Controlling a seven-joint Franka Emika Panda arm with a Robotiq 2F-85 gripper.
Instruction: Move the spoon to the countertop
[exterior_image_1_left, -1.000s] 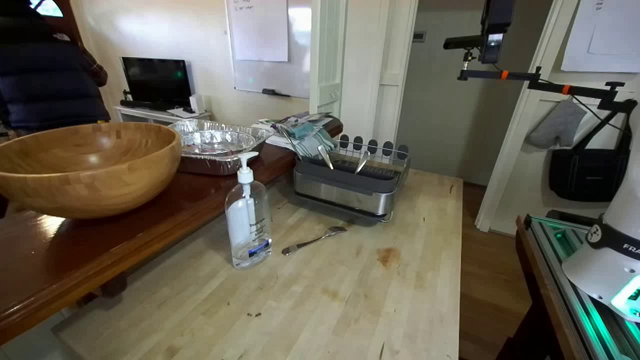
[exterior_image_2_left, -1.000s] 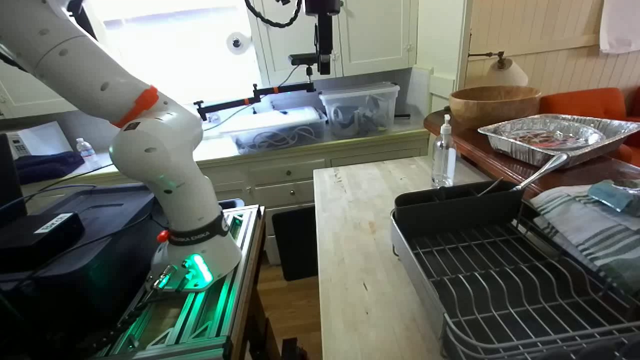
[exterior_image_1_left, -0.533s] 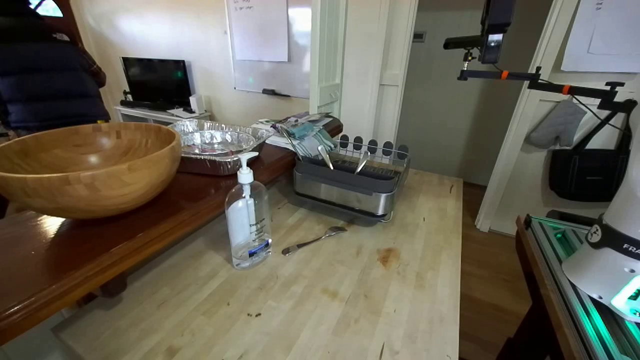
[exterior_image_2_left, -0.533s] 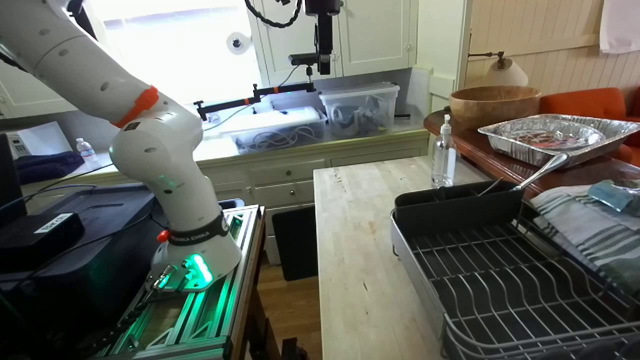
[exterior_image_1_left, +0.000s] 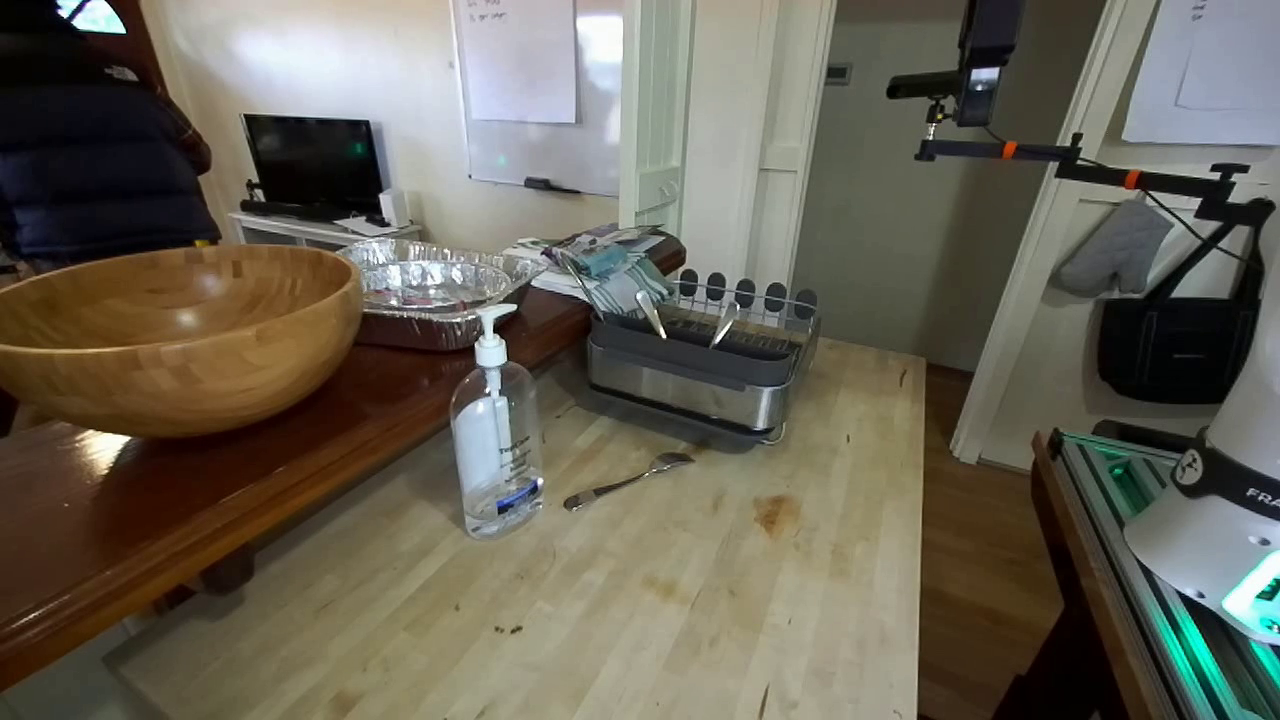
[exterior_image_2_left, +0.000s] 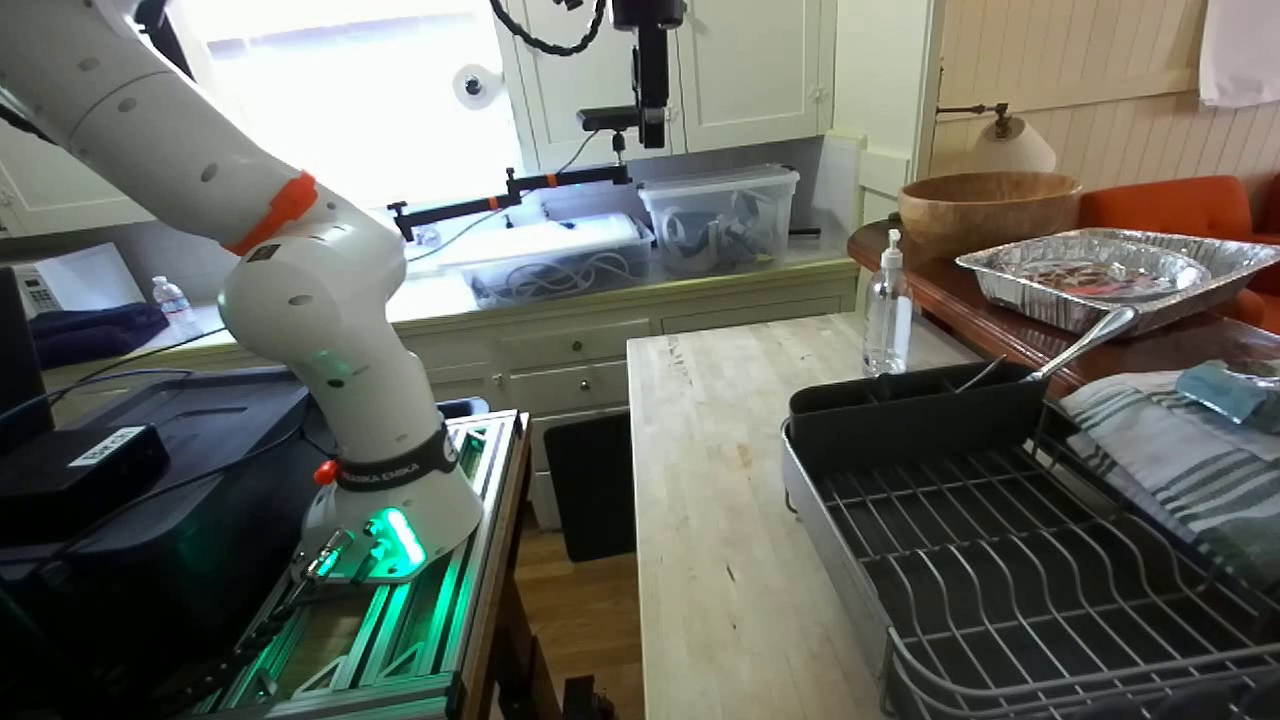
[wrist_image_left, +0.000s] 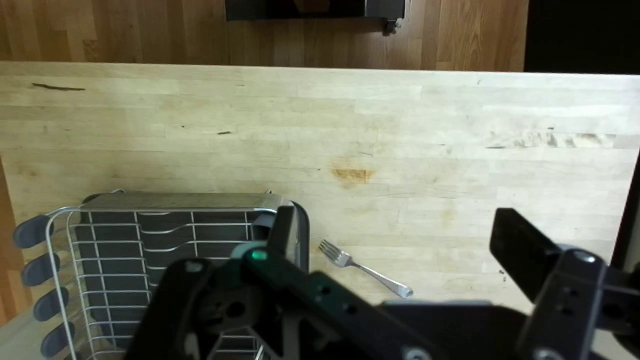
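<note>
The pale countertop (exterior_image_1_left: 700, 610) shows in both exterior views (exterior_image_2_left: 720, 600) and the wrist view (wrist_image_left: 450, 125). A silver fork (wrist_image_left: 382, 276) lies on it; it also shows in an exterior view (exterior_image_1_left: 625, 482). No spoon can be made out for certain. Two silver handles, one at the left (exterior_image_1_left: 650, 313) and one at the right (exterior_image_1_left: 724, 325), stick out of the dark cutlery caddy (exterior_image_2_left: 920, 425); their lower ends are hidden, so I cannot tell whether one is the spoon. My gripper (wrist_image_left: 400, 235) is open and empty, high above the countertop; it shows at the top of an exterior view (exterior_image_2_left: 650, 100).
The dish rack (exterior_image_2_left: 1000, 560) stands on the countertop, below my gripper's left finger in the wrist view. A clear pump bottle (exterior_image_1_left: 497, 450) stands near the fork. The reddish-brown tabletop (exterior_image_1_left: 300, 440) bears a wooden bowl (exterior_image_1_left: 180, 340) and foil trays (exterior_image_2_left: 1120, 275). A camera boom (exterior_image_1_left: 1050, 152) stands beyond.
My gripper has shifted slightly sideways, a little left in an exterior view and a little right in another. The fork, bottle and rack have not moved.
</note>
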